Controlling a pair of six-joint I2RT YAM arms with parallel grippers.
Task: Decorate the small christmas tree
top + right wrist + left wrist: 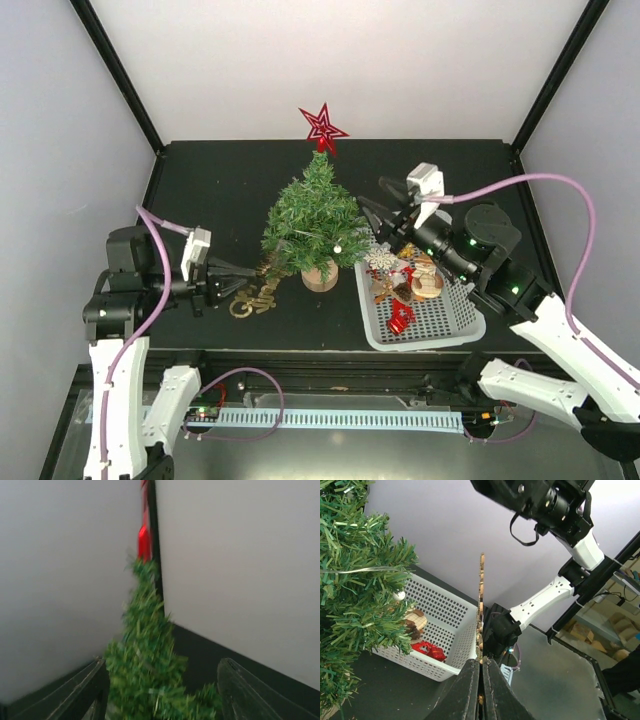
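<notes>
The right claw (162, 661) stands apart, and the small christmas tree (315, 225) rises straight ahead between its fingers. The left claw (481, 662) is clamped on a gold glitter ornament (481, 595), with the tree near on its right.

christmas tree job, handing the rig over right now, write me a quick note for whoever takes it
Left gripper: shut on the gold glitter ornament, held high beside the tree.
Right gripper: open, empty, facing the small christmas tree from the basket side.
Tree stands upright, with the white basket close on its right in the top view.
Done: red star on top, one small pale bauble on the tree.
To do: hang the gold ornament, then the snowflake, red piece and wooden pieces lying in the basket.
</notes>
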